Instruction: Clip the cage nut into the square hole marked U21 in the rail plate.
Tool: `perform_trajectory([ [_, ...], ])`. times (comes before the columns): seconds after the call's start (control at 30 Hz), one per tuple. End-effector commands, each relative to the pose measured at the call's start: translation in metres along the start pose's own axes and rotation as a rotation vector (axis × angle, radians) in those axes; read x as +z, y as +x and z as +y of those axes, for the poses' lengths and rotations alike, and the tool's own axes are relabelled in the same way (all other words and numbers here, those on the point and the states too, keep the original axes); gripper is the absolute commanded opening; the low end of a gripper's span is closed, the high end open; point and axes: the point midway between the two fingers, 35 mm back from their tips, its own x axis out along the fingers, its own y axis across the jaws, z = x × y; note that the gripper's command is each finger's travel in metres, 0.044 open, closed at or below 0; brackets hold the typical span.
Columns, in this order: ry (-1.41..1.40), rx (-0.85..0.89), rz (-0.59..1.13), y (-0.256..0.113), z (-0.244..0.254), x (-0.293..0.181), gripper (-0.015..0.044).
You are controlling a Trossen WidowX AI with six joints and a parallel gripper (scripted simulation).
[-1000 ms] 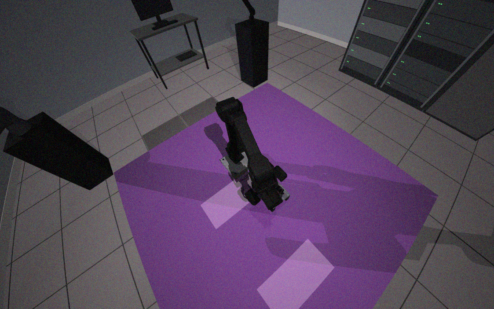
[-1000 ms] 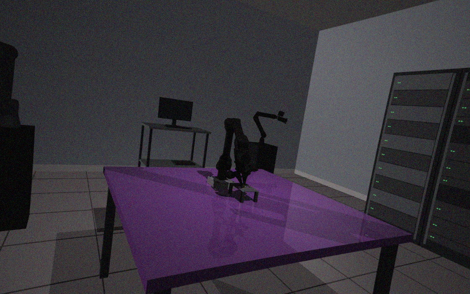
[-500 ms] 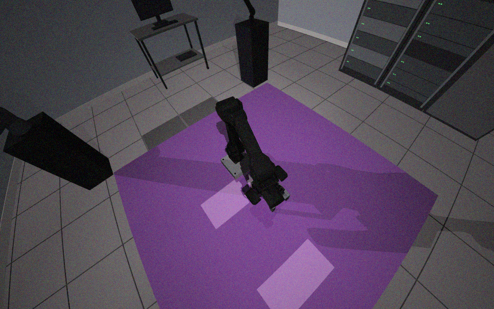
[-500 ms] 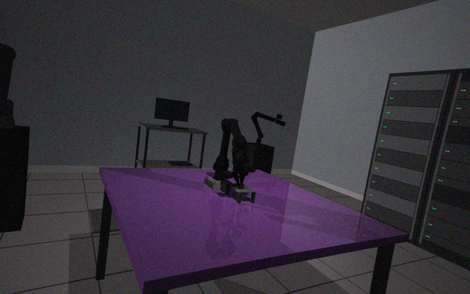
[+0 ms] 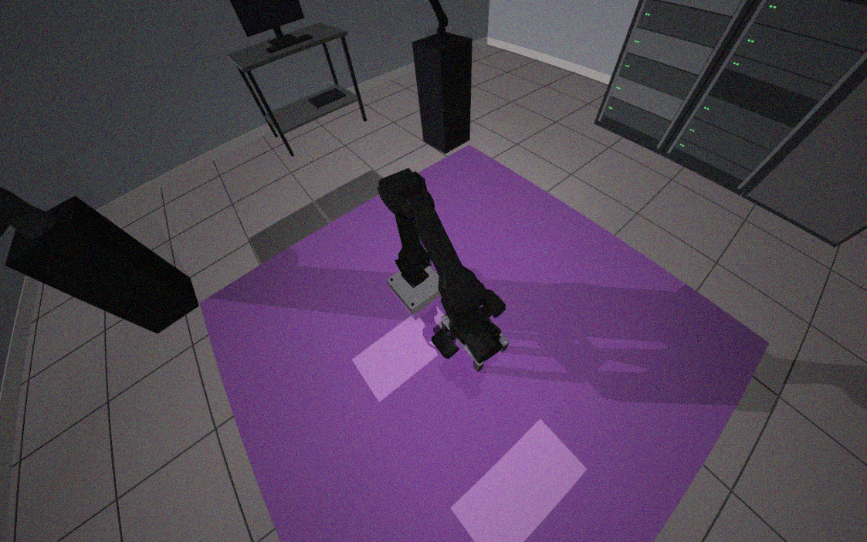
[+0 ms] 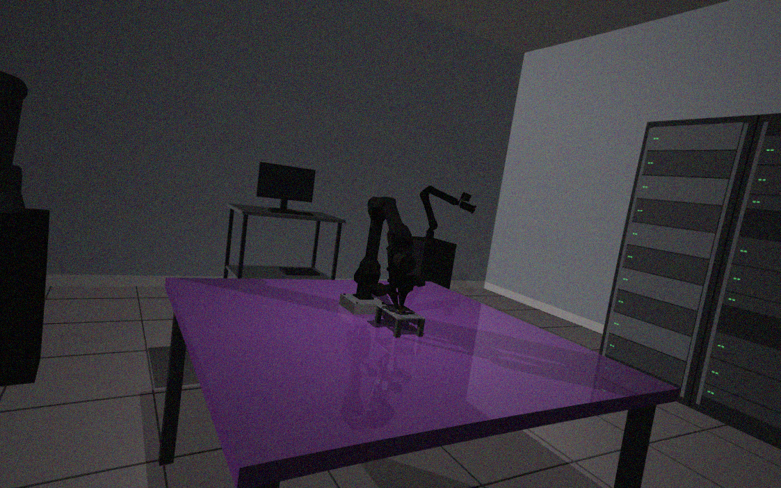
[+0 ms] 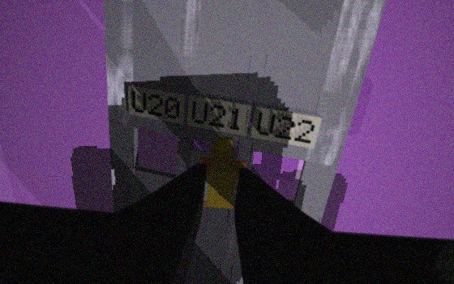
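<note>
The end effector (image 7: 220,176) pinches the nut (image 7: 220,174) over the U21 hole of the plate (image 7: 319,95) (image 6: 415,315), near the table's (image 6: 332,449) middle, presumably to keep its wings squeezed for hooking through.

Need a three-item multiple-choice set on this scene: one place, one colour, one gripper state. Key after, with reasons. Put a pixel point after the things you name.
1. Which label is in the middle of the row?
A) U20 B) U21 C) U22

2. What colour is the table top?
A) green B) white C) purple

3. How is the gripper?
A) shut on the cage nut B) wide open C) shut on nothing

Key:
1 B: U21 label (image 7: 217,115) sits between the other two.
2 C: the table (image 5: 328,445) (image 6: 320,388) shows purple.
3 A: the gripper (image 7: 220,176) has the yellow cage nut (image 7: 220,178) between its fingers.
</note>
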Motion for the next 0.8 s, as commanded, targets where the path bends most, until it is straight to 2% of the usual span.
perform_trajectory([
  [0.0,0.003,-0.011,-0.002,0.0000,0.0001,0.0002,0.0037],
  [0.77,0.003,-0.053,-0.001,0.0005,0.0020,0.0003,0.0037],
])
